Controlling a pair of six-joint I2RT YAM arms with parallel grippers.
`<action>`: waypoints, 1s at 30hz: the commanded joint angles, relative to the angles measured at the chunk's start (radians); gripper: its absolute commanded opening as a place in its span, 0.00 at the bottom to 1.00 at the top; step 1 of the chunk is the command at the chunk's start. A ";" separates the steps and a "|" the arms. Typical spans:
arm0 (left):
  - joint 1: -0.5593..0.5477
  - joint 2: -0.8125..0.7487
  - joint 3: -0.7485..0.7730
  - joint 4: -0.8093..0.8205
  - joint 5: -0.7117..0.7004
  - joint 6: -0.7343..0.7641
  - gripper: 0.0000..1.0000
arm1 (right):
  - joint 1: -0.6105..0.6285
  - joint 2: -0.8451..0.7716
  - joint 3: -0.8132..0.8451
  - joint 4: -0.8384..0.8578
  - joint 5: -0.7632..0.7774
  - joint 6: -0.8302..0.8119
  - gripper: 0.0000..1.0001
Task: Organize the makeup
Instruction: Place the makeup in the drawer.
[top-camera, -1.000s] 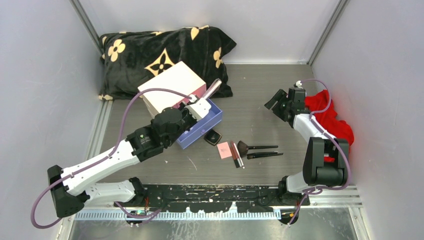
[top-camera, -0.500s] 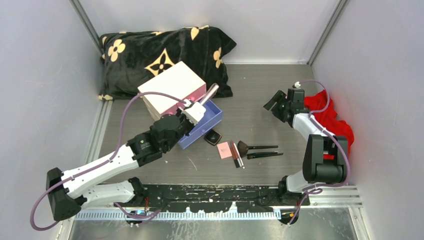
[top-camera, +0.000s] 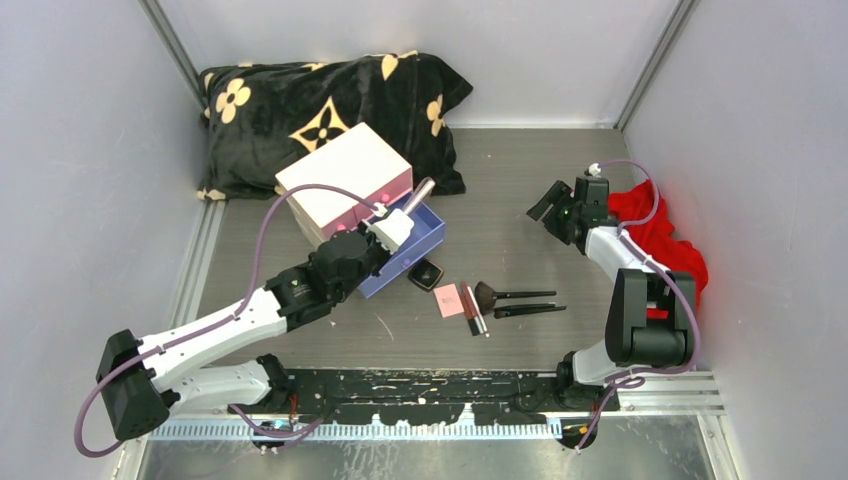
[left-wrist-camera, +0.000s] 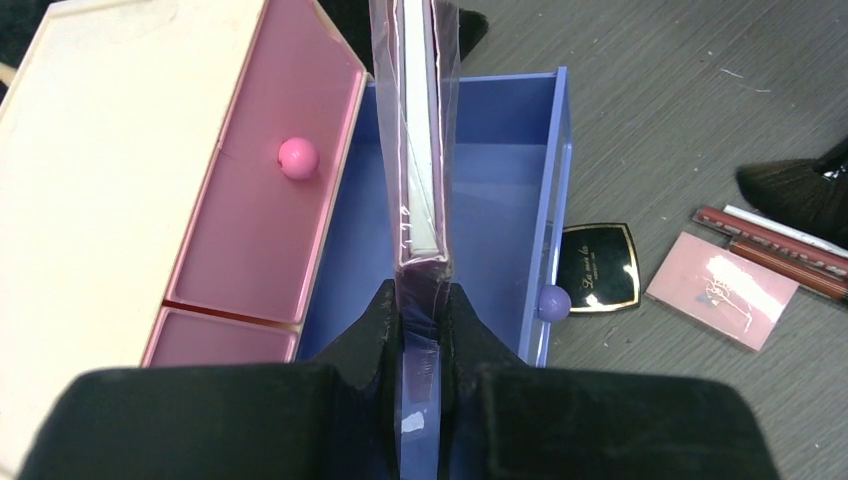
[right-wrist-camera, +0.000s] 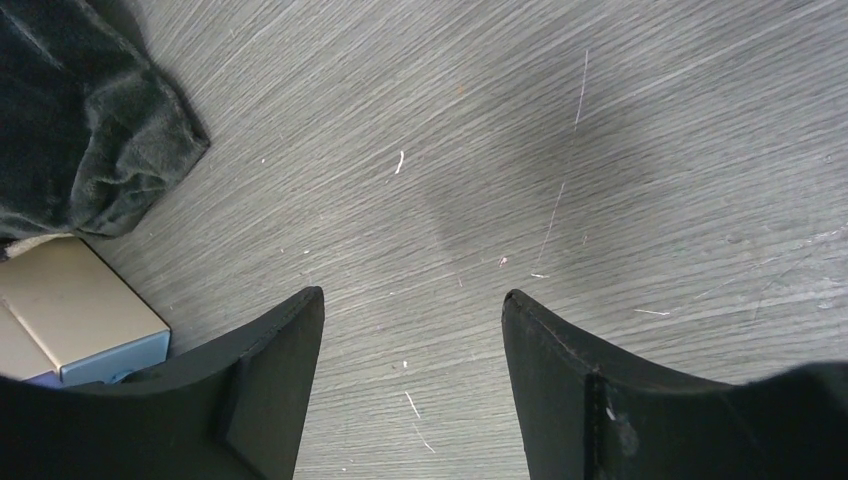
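Left wrist view looks down the left gripper (left-wrist-camera: 420, 305), whose black padded fingers (left-wrist-camera: 375, 320) are clamped on the lower edge of the palette (left-wrist-camera: 418, 140). Seen edge-on, it is a thin flat slab with a white layer inside a glossy, crinkled pink-purple sleeve, held upright over the open blue drawer (left-wrist-camera: 556, 170). That drawer is smooth plastic with a round lilac knob (left-wrist-camera: 553, 302), pulled out of the white chest (left-wrist-camera: 110, 150), beside a pink drawer front (left-wrist-camera: 260, 220) with a pink ball knob (left-wrist-camera: 298, 157). On the grey wood-grain table (left-wrist-camera: 680, 90) just right of the drawer lie a square black compact (left-wrist-camera: 598, 268) with gold lettering, a flat pink compact (left-wrist-camera: 722, 290), slim dark-red tubes (left-wrist-camera: 765, 235) and a fluffy dark brush head (left-wrist-camera: 795, 185). In the top view the two black-handled brushes (top-camera: 522, 303) lie side by side, near the tubes. The right gripper (right-wrist-camera: 412, 330) hangs spread wide over the table, holding nothing, near the red cloth (top-camera: 665, 235). A black plush pillow (top-camera: 320, 100) with cream flowers sits behind the chest.
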 joint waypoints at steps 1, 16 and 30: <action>0.030 -0.004 -0.045 0.046 -0.013 0.014 0.00 | 0.001 0.006 0.014 0.046 -0.015 0.004 0.70; 0.056 0.023 -0.039 -0.004 -0.040 0.095 0.00 | 0.001 0.012 0.013 0.051 -0.027 0.013 0.70; 0.058 0.029 -0.072 -0.079 -0.222 -0.032 0.00 | 0.002 0.021 0.003 0.071 -0.050 0.021 0.70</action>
